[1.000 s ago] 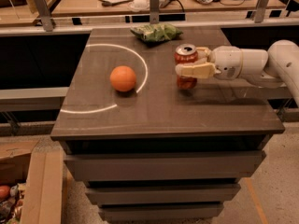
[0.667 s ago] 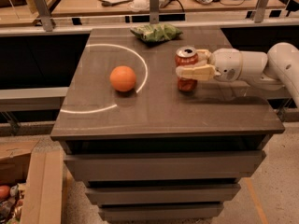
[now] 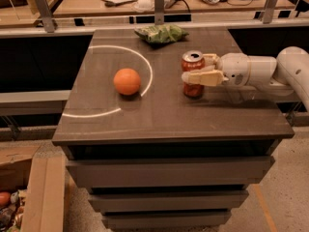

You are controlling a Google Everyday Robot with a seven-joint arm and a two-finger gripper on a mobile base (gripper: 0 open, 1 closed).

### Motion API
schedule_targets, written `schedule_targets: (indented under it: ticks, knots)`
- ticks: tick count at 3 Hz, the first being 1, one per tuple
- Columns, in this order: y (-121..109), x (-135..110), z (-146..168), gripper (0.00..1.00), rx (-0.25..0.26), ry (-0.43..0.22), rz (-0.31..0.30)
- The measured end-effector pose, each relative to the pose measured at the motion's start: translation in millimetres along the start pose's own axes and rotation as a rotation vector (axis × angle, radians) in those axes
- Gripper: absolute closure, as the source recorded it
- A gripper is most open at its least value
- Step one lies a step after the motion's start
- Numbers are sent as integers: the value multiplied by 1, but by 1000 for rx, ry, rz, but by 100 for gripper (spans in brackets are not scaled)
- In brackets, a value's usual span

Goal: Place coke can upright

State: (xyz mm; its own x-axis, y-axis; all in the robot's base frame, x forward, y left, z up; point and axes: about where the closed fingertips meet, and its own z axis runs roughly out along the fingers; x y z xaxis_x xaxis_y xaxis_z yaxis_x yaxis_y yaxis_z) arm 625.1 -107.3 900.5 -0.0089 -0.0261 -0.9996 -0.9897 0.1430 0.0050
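The coke can (image 3: pixel 193 86) is red with a silver top and stands upright on the dark table (image 3: pixel 164 115), right of centre. My gripper (image 3: pixel 195 67) reaches in from the right on a white arm. One cream finger (image 3: pixel 203 78) crosses the front of the can and the other (image 3: pixel 210 58) sits behind its top. The fingers are opening around the can, whose base rests on the table.
An orange ball (image 3: pixel 127 81) lies left of the can, inside a white arc marked on the table. A green snack bag (image 3: pixel 161 33) lies at the table's far edge. Railings and a cluttered desk stand behind. A cardboard box (image 3: pixel 29 197) sits on the floor at the lower left.
The can has been lowered to the table. The gripper is letting go of the upright can.
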Motion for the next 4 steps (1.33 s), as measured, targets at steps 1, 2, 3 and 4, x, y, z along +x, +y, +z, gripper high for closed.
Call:
schedule_targets:
  ticks: [1,2,3,4]
  knots:
    - [4,1,-11,0,20,23,3]
    - [7,1,-30,0,51,53,4]
    - [13,-4,-67,0,133,109,-3]
    - [17,-10,-109,0,277,190,19]
